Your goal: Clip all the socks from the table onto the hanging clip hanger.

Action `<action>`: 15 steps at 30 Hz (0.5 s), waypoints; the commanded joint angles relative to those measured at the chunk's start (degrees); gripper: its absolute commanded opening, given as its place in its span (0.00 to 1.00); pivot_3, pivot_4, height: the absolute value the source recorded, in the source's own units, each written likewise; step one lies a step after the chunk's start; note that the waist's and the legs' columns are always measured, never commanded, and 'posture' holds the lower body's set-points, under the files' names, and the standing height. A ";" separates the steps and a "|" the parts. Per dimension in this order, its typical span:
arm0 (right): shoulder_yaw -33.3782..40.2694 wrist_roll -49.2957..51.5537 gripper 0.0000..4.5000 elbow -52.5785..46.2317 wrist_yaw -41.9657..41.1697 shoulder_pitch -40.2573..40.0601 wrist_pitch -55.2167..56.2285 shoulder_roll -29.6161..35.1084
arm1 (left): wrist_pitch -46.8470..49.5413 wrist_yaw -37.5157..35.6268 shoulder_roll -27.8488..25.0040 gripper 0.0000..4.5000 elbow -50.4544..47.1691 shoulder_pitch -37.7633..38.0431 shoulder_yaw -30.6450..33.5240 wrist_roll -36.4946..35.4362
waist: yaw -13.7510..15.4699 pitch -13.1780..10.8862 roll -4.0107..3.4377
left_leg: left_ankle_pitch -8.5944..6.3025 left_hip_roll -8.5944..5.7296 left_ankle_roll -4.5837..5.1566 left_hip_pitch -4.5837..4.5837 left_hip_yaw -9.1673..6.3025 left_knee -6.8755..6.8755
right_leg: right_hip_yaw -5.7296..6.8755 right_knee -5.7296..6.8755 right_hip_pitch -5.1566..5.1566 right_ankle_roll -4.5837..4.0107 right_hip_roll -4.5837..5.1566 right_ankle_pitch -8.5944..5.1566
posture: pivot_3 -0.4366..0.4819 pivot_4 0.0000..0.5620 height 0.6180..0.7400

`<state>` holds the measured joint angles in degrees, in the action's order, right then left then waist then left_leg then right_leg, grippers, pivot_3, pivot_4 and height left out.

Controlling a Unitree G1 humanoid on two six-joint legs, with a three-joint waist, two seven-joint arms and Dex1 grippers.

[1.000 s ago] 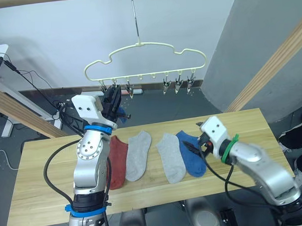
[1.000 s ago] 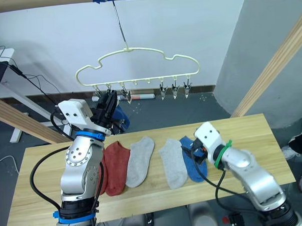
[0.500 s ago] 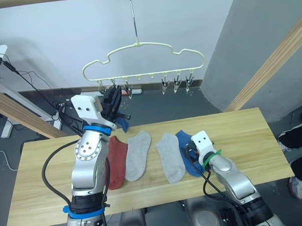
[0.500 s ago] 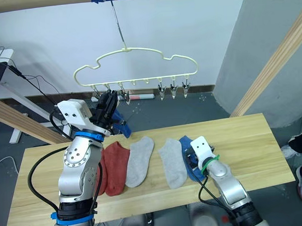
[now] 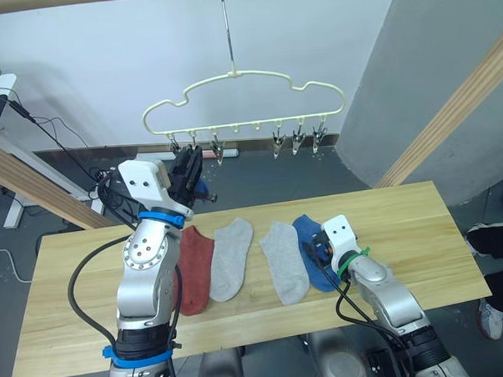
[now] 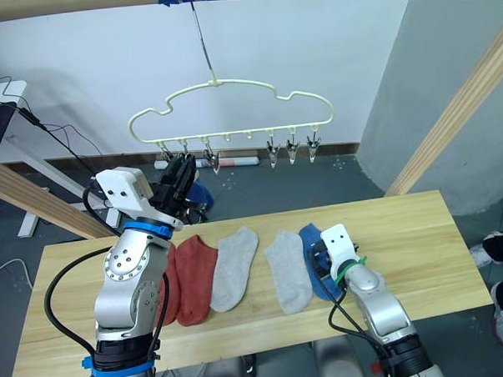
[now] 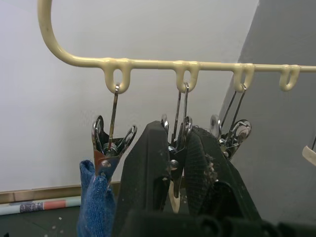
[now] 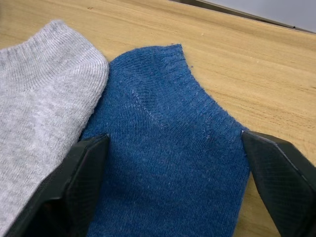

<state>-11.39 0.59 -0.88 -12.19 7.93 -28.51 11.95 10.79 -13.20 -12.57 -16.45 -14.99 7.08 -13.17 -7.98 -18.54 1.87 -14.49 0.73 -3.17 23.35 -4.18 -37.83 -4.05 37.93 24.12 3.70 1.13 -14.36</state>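
My right gripper (image 8: 168, 182) is down at the table (image 5: 403, 215), its two black fingers (image 8: 81, 173) spread wide on either side of the blue sock (image 8: 168, 163), one tip by the seam where it meets the light grey sock (image 8: 39, 98), the other past its far edge; they straddle the cuff end without pinching it. That blue sock (image 5: 314, 252) lies flat at the right end of the row, just beside the grey one (image 5: 284, 260). Further left lie a second grey sock (image 5: 229, 258) and two rust-red socks (image 5: 196, 266), the left one partly covered by my left forearm. My left gripper (image 7: 177, 163) is raised to the clip hanger (image 5: 243, 93), which hangs by its long metal hook above the table's far edge. Its fingers are pressed together around the handles of a metal clip (image 7: 180, 133), the second along the hanger's row from the curved end. The neighbouring end clip (image 7: 112, 143) grips the edge of another blue sock (image 7: 96, 202), which dangles beside my left fingers (image 7: 145, 168).
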 commanded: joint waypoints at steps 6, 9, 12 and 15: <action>0.63 -0.82 0.24 1.66 -0.75 -1.14 -1.29 0.10 | 2.89 -3.09 -1.85 0.07 -5.49 0.23 0.62 -4.75 | -0.03 0.00 0.00 | 0.00 0.01 0.00 0.00 0.01 0.01 | 0.00 0.00 0.00 0.01 0.00 0.00 | 0.24 0.60 1.00; 0.35 -1.09 0.01 0.51 -1.86 -1.18 -0.63 0.97 | 5.53 -4.29 -2.83 0.07 -6.94 0.18 1.12 -7.55 | -0.03 0.00 0.00 | 0.00 0.01 0.00 0.00 0.00 0.01 | 0.00 0.00 0.01 0.01 -0.01 -0.01 | 0.24 0.60 1.00; -0.23 -1.01 0.00 -6.16 -7.54 0.78 0.61 5.79 | 12.48 -5.54 -4.16 0.07 -9.27 -1.17 2.81 -15.08 | -0.02 -0.05 -0.02 | 0.00 0.00 0.00 0.00 0.01 0.01 | -0.01 0.00 0.01 0.02 0.00 -0.01 | 0.24 0.61 1.00; -1.32 0.58 0.00 -12.12 -13.95 4.13 1.62 9.37 | 17.49 -5.58 -5.47 0.07 -10.68 -2.39 4.67 -20.51 | -0.07 -0.37 -0.01 | 0.00 -0.01 0.00 0.04 0.06 0.00 | -0.04 -0.01 0.07 0.04 0.01 -0.02 | 0.23 0.61 1.00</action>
<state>-12.34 -0.45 -6.58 -21.79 9.58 -28.37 20.52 25.77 -18.29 -17.36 -23.60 -16.12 10.19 -29.51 -8.05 -18.90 1.86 -14.49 0.72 -3.17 23.40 -4.13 -37.83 -4.08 37.92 24.19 3.74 1.13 -14.38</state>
